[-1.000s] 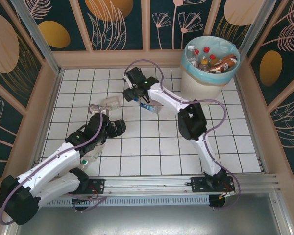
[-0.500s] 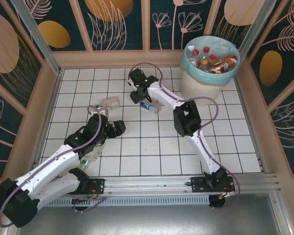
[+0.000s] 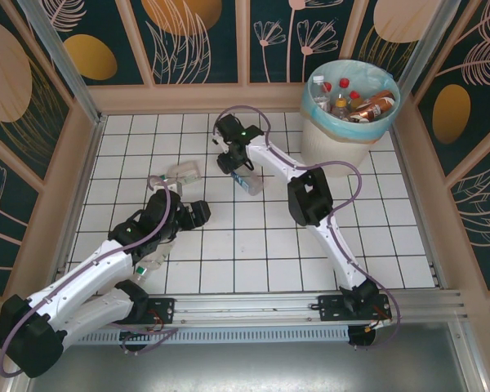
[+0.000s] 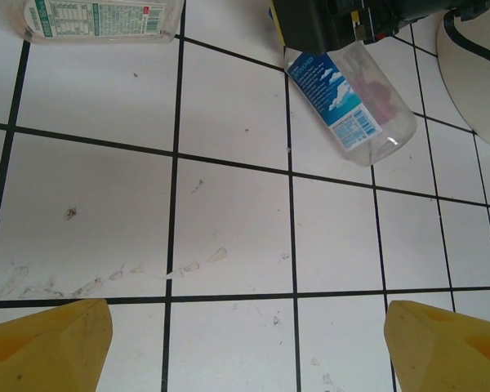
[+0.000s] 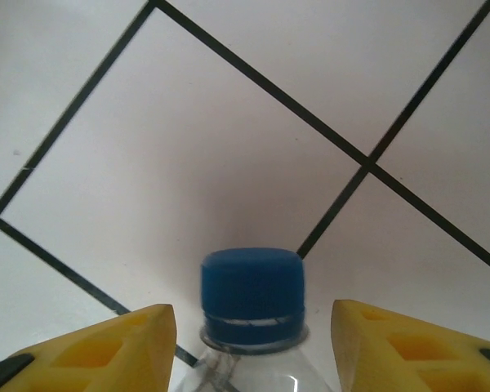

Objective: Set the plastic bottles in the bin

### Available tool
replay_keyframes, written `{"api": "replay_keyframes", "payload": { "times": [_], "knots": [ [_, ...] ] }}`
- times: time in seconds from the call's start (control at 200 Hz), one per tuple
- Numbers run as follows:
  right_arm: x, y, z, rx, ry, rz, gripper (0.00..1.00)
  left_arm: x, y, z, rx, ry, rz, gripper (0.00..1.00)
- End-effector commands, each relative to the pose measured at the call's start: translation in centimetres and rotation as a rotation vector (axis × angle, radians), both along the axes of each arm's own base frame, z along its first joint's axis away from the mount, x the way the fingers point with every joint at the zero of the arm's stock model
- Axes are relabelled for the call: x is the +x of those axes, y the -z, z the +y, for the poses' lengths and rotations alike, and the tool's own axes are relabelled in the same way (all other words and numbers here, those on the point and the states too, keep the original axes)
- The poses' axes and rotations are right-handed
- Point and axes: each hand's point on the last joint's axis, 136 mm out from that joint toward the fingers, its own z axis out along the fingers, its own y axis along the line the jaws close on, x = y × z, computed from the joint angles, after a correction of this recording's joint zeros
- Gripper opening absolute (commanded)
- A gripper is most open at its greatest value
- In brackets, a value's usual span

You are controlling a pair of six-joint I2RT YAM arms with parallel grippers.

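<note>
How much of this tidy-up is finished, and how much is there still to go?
Several bottles already lie in the bin. In hand: the right gripper straddles a blue-capped bottle on the table; whether it grips yet is unclear. Still to do: a white-labelled bottle ahead of the open left gripper, and seemingly another bottle beside the left arm.

Blue-capped bottle [image 5: 251,314] between yellow fingers [image 5: 106,351], white tiled floor [image 5: 229,122] — black grout
</note>
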Motion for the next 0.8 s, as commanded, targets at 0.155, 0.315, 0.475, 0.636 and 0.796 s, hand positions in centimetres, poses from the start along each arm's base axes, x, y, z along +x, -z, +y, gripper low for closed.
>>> {"api": "replay_keyframes", "payload": {
  "times": [0.155,0.315,0.475,0.636,0.796],
  "knots": [
    [-0.8,0.9,-0.6,0.045,-0.026,0.110,0.58,0.2,-0.4,-0.1,0.002,0.013,-0.032,0.87],
    [-1.6,1.1,-0.6,0.071,-0.037,0.162,0.53,0.3,-0.3,-0.1,0.001,0.008,-0.039,0.87],
    [-2.3,-0.2,-0.5,0.107,-0.049,0.203,0.48,0.4,-0.1,-0.3,-0.011,0.010,-0.036,0.87],
    [-2.4,-1.1,-0.6,0.125,-0.051,0.210,0.59,0.6,0.1,-0.6,-0.009,0.017,-0.036,0.87],
    [-1.8,-0.8,-0.4,0.136,-0.059,0.201,0.62,0.9,0.0,-1.0,-0.002,0.031,-0.031,0.87]
  ]
}}
